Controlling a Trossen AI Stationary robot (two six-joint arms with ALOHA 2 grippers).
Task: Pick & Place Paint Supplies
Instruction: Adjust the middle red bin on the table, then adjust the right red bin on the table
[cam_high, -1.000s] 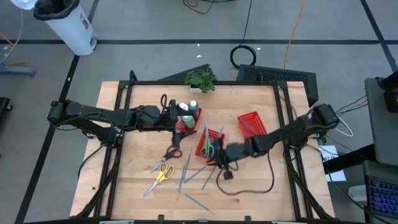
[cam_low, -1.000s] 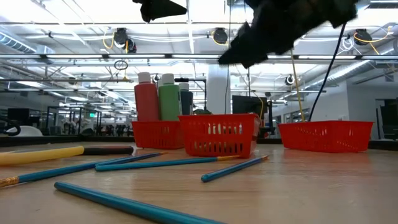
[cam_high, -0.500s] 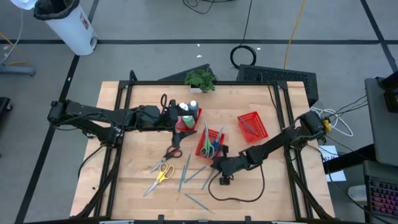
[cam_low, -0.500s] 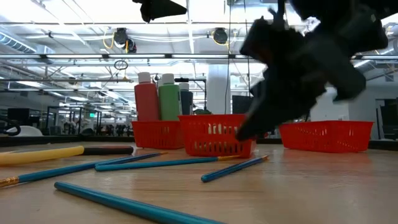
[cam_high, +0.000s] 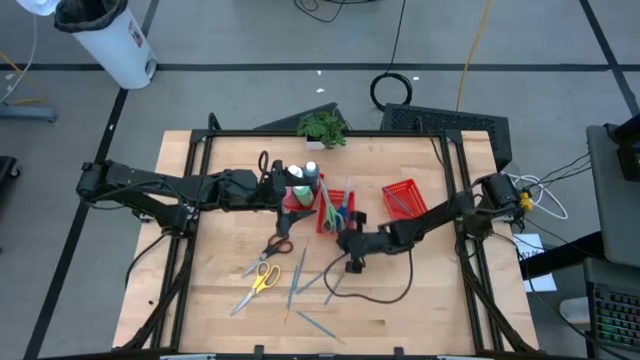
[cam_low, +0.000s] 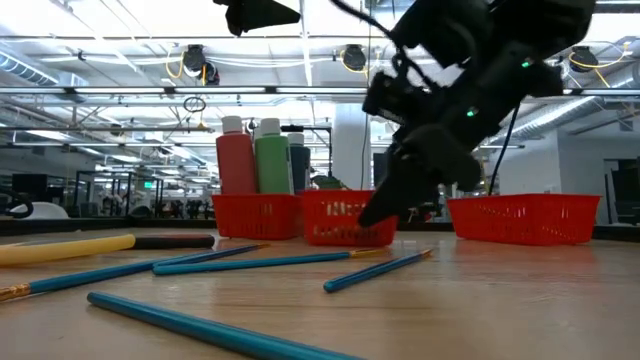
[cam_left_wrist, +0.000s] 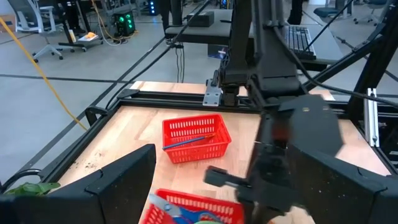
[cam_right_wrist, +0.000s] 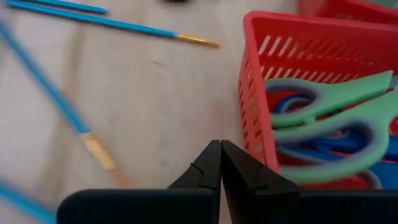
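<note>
Scissors (cam_high: 262, 277) with yellow handles lie on the bare wood well to the left of the middle red basket (cam_high: 331, 222), a red-handled pair (cam_high: 280, 243) nearer it, and thin brushes (cam_high: 297, 278) are scattered below and left of it. Over the paint bottles (cam_high: 301, 178) just left of that basket hangs the left gripper (cam_high: 283, 188), fingers spread wide and empty. The basket already holds green and blue scissors (cam_right_wrist: 336, 124). Just right of and below its near wall sits the right gripper (cam_right_wrist: 220, 163), fingers pinched together on nothing (tips beside the wall; whether they touch it I cannot tell). Judging by this, the small red basket on the right, with a brush in it, is next: the right gripper must go right to it.
</note>
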